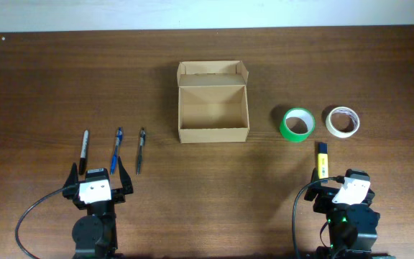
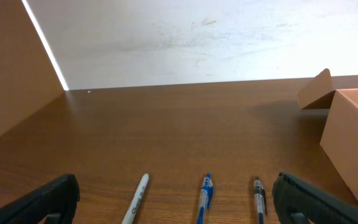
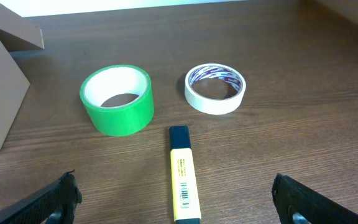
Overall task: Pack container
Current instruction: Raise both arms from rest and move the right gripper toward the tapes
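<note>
**Both arms parked, items laid out, nothing packed yet**

Nearest the arms' bases, the left gripper is held up over the table with its fingers spread wide and nothing between them. The right gripper is parked the same way, also spread wide and empty. Both appear to be kept back so that the items ahead are left in plain view and within reach.

Just ahead of the left gripper, three writing tools are laid side by side and apart, pointing away from the arm: a marker, a blue pen and a dark pen. Just ahead of the right gripper, a yellow highlighter is laid lengthwise. Beyond it stand a green tape roll and a white tape roll, flat on their sides and not touching.

Farther out, between the two groups, the container is set at mid-table. It is a tan cardboard box, with its flap lid folded back on the far side and its inside seen to be empty. It is judged that the opening is left upward so that items can be dropped in from either side.

Everything is borne by a dark wood-grain table. A plain white wall is met at its far edge.
</note>
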